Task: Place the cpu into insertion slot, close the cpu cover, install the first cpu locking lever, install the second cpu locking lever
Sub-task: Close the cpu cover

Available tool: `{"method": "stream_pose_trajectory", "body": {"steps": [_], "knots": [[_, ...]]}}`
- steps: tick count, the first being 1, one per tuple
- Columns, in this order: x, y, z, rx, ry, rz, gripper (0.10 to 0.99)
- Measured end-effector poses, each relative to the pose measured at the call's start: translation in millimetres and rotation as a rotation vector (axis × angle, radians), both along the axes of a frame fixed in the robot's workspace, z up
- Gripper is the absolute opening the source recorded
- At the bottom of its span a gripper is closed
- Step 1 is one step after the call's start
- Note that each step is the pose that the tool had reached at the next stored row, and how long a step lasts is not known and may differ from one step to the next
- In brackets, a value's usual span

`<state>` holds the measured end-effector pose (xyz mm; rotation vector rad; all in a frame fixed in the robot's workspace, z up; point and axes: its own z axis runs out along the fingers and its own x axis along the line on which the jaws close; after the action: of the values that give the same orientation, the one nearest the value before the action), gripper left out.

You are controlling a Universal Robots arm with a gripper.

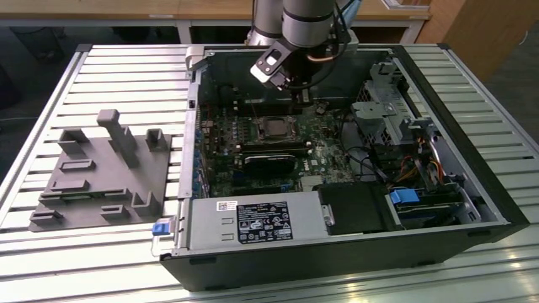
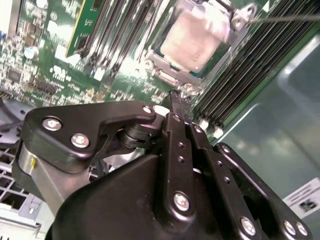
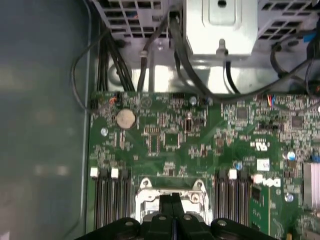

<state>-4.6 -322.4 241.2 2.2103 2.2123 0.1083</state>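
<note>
Though the tool (image 1: 301, 96) hangs above the circuit board's (image 1: 329, 154) far edge in the exterior view, the cpu (image 1: 274, 128) lies in the insertion slot (image 1: 259, 126) nearer the board's middle. In the second wrist view its fingers (image 2: 180, 130) are pressed together, empty, just short of the cpu cover (image 2: 167, 70). In the first wrist view they point at that cover's rim.

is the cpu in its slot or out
In. In the second wrist view the cpu lies flat inside the silver rim of the insertion slot, its metal top facing up.
</note>
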Motion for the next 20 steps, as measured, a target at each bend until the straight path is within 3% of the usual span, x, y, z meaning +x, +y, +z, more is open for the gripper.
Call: {"method": "stream_pose_trajectory", "body": {"steps": [11,20], "knots": [[-19.3,0.1,-3.2,0.000,-0.0001,0.000,0.106],[-22.4,-4.1,-12.9,0.000,-0.0001,0.000,0.106]]}}
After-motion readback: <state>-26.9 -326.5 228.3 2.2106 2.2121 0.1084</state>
